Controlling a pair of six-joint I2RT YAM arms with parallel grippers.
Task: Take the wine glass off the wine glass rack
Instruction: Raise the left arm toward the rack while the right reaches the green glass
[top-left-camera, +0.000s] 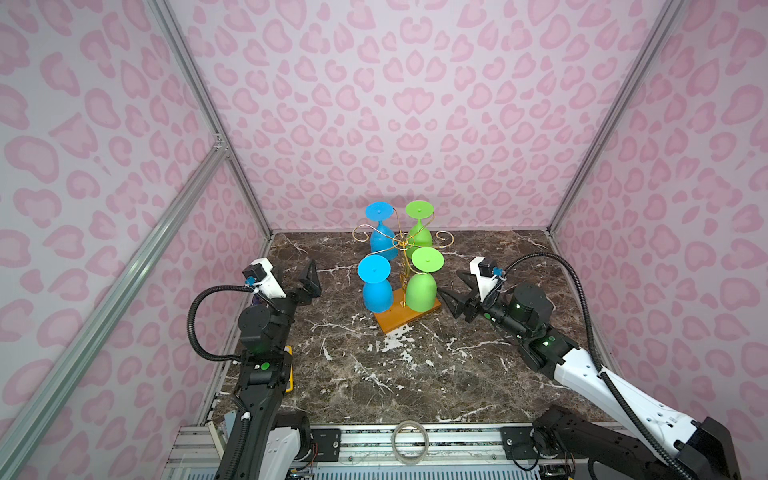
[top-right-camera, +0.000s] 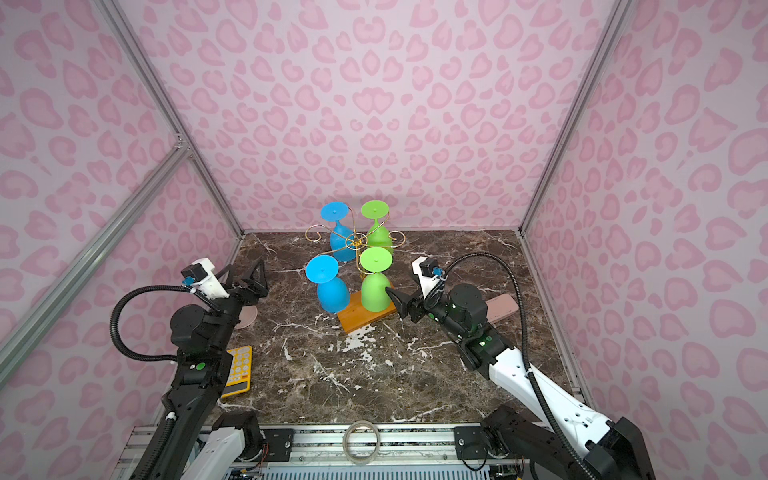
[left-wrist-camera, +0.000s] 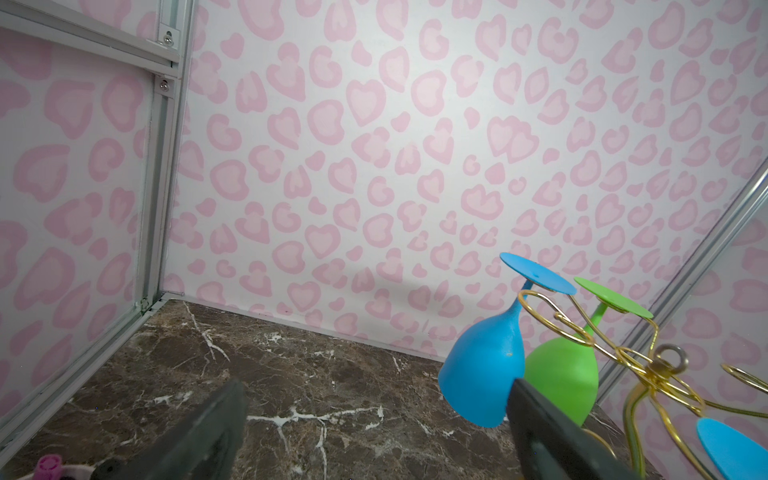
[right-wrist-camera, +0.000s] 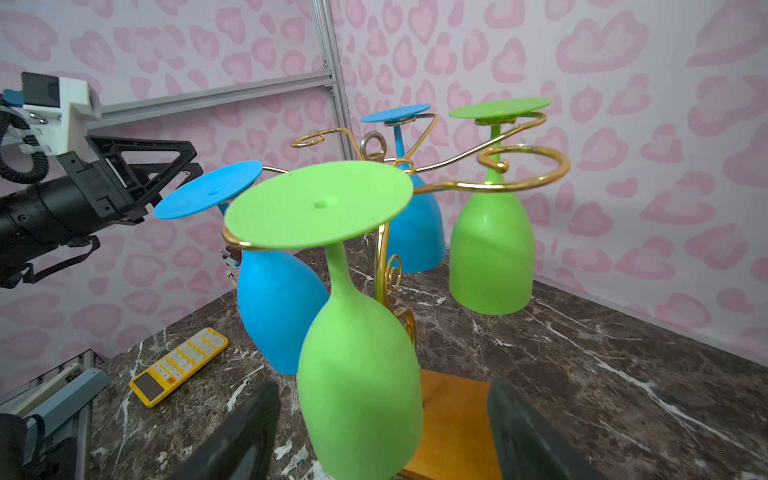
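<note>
Wine glass (right-wrist-camera: 359, 374), green, hangs bowl-down, stem upright.

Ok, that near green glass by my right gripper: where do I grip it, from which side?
Probably the bowl of the near green glass, from the right gripper's side: it hangs upside down, foot hooked on the rack, bowl free ahead of the open fingers.

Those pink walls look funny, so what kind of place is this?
Probably a robot test booth, not a home: pink heart-print panels on a bare metal frame box in a marble-look tabletop, with a left arm and right arm at its front.
</note>
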